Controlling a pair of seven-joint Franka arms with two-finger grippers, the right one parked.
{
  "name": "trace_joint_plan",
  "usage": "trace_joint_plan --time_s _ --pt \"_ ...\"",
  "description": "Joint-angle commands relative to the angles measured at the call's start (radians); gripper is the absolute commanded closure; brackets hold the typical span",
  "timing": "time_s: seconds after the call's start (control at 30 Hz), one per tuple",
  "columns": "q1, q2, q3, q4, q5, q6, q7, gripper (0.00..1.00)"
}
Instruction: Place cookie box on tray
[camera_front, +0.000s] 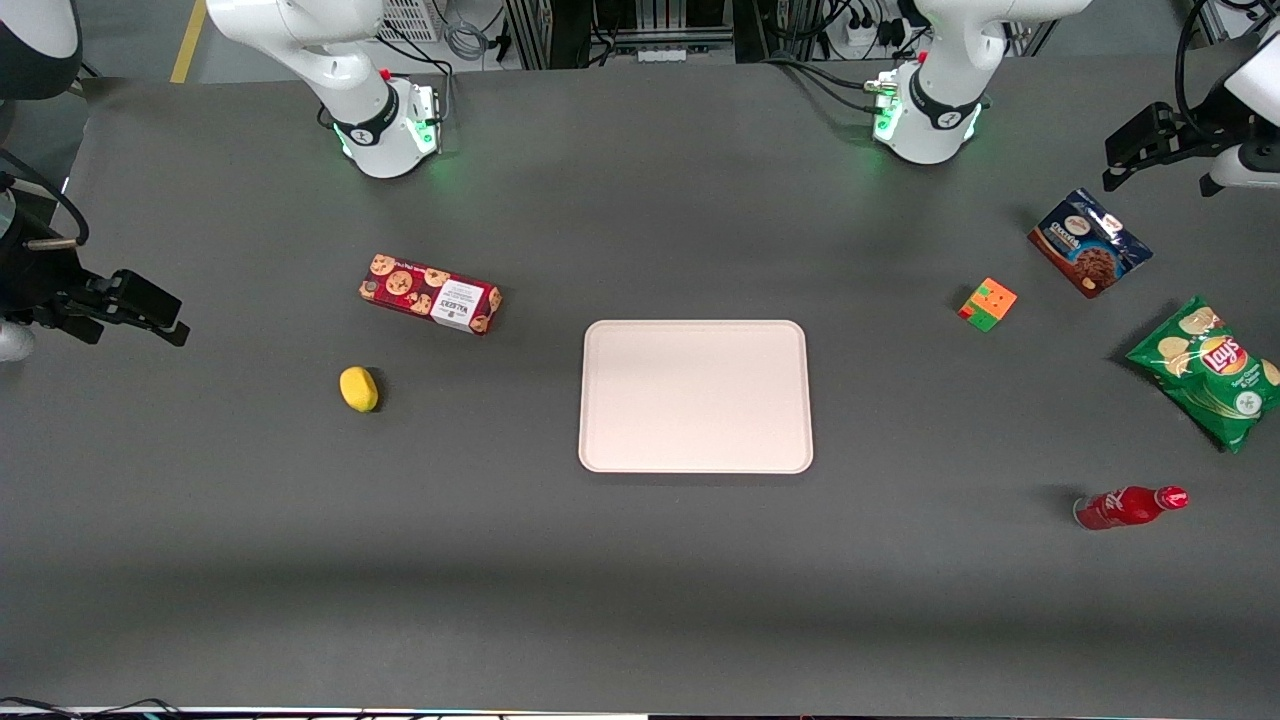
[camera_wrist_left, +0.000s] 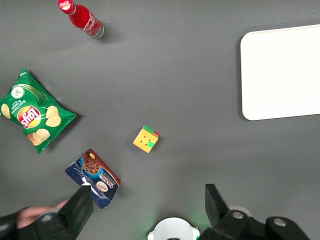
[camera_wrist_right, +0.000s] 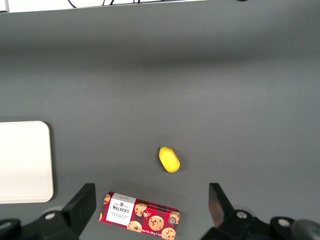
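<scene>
End effector (camera_wrist_left: 147, 207) spread wide, high above table, cookie box (camera_front: 1089, 243) well apart from tray (camera_front: 696, 396).

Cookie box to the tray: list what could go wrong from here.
1. Two cookie packages: the red box could be mistaken for the navy cookie box.
2. The cube lies between box and tray; a low carry might knock it.
3. The open pincer is high above the table, nothing gripped.

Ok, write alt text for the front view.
A bare pale tray sits mid-table; the navy cookie box lies toward the working arm's end, near a puzzle cube, green chips bag and red bottle. The open gripper hovers by the box.
</scene>
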Motion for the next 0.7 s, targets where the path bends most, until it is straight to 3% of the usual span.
trace_joint_plan --time_s 0.0,0.67 --pt "-0.005 0.007 0.003 0.022 0.007 -0.001 -0.007 0.00" --pt "-0.003 0.034 0.003 0.015 0.007 0.025 -0.002 0.00"
